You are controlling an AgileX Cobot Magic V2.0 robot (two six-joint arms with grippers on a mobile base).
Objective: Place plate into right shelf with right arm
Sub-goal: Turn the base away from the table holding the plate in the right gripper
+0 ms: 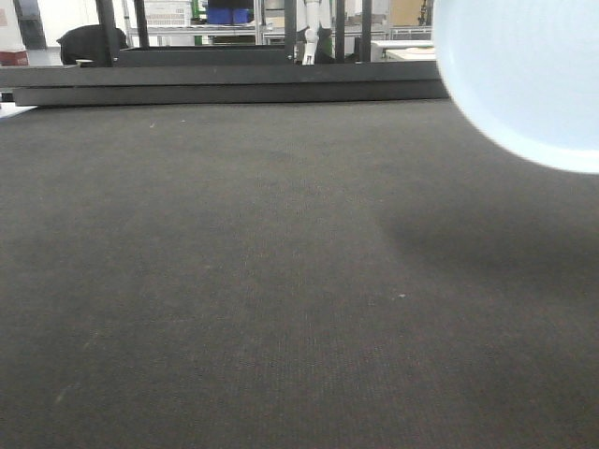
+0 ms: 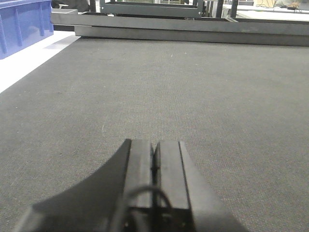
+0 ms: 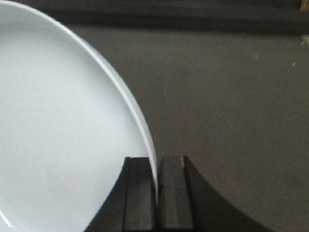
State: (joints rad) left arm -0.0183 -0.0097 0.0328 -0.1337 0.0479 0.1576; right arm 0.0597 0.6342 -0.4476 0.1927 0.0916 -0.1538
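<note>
In the upper right of the front view, the pale plate [image 1: 533, 75] hung above the tabletop [image 1: 234, 281], its rim clamped between the right fingers [image 3: 140, 188], so pickup looked done and shelving not yet, while the left fingers [image 2: 169, 179] sat pressed together.

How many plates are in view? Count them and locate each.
1. The plate is pinched by its rim in the right gripper, above the dark mat; others may lie out of frame.
</note>
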